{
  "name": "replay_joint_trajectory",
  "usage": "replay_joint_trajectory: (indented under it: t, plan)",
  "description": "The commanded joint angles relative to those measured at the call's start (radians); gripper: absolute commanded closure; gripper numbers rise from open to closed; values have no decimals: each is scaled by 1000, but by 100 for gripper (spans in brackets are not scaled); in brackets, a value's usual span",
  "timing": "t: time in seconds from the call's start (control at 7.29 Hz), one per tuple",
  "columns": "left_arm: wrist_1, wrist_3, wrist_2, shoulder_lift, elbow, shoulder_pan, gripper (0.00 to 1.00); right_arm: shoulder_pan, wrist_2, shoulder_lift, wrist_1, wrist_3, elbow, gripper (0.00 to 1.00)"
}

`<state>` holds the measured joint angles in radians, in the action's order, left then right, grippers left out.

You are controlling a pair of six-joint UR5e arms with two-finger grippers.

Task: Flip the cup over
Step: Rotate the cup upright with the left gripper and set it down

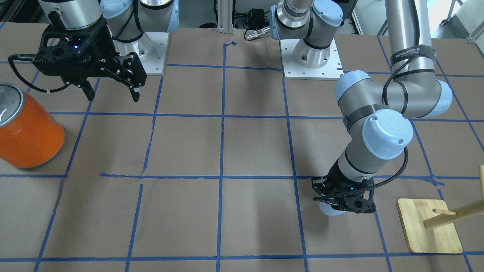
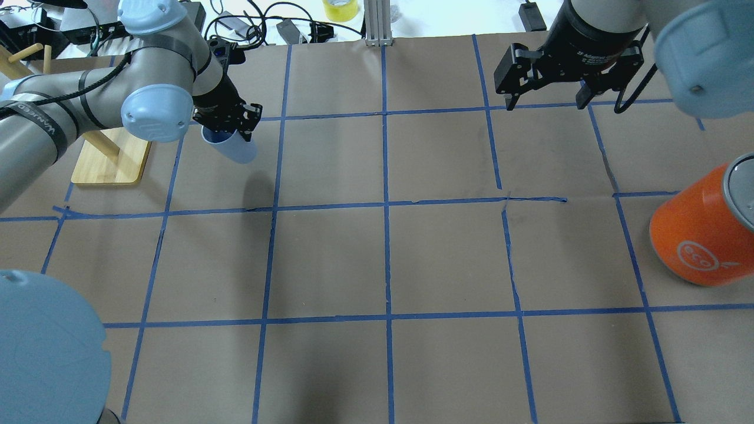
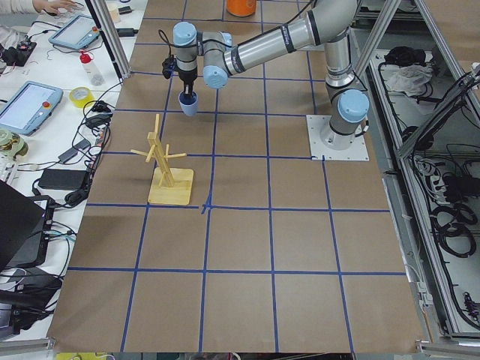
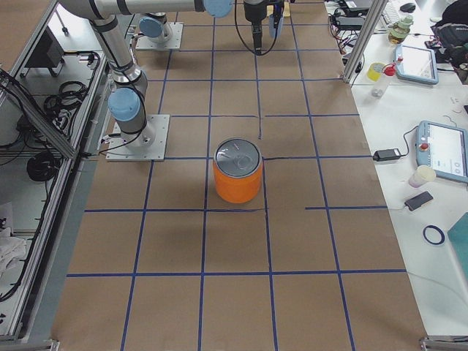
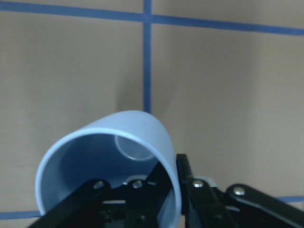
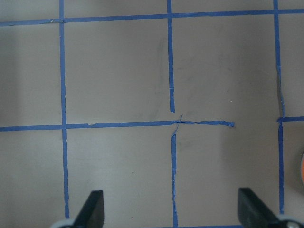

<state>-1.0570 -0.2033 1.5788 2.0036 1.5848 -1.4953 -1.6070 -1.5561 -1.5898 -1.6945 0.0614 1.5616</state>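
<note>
Brown table (image 2: 447, 259), blue tape grid (image 2: 387, 259), tilted cup (image 2: 232, 147)

Brown table (image 2: 447, 259), blue tape grid (image 2: 387, 265) — probably desks (image 3: 56, 71) beyond.

We make out only a pale sliver of the cup (image 1: 327, 210) under the left gripper (image 1: 342, 202). The picture's edge clips the orange can (image 1: 28, 130) at 9 o'clock and the wooden rack (image 1: 427, 226) at 3 o'clock.

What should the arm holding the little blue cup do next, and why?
Probably straighten the wrist and lower the cup onto the table: the left gripper pinches its rim, and the cup hangs tilted, mouth towards the gripper, base seemingly above the table.
</note>
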Motion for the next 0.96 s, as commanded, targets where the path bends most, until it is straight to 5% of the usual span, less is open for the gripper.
replay_joint_trajectory:
  t: [0.0,0.82]
  plan:
    - [47,-99,60,42,-8,24,100,1,7,-1,-1,-2,0,0]
    - [124,-175,58,122,-35,23,100,-1,4,-2,1,0,0,0]
